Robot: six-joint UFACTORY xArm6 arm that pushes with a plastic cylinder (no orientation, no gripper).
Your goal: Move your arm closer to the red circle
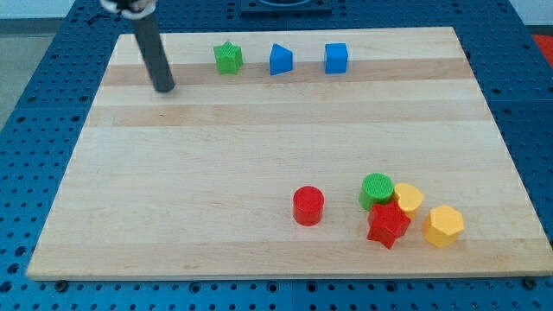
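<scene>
Wooden board (259, 130) carrying eight blocks: two red, two green, two blue, two yellow. Along the view's top, a green star (228, 58), a blue wedge-like block (281, 60) and a blue cube (336, 58). Near the view's bottom, the red circle (308, 206) stands alone, left of a cluster: green circle (377, 189), yellow heart (408, 199), red star (388, 225), yellow hexagon (444, 225). My tip (164, 88), a bare rod holding nothing, rests at upper left, well apart from the red circle. No legible writing

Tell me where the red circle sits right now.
The red circle sits alone near the view's bottom, slightly right of centre, just left of the green circle and red star, far from my tip at upper left.
</scene>
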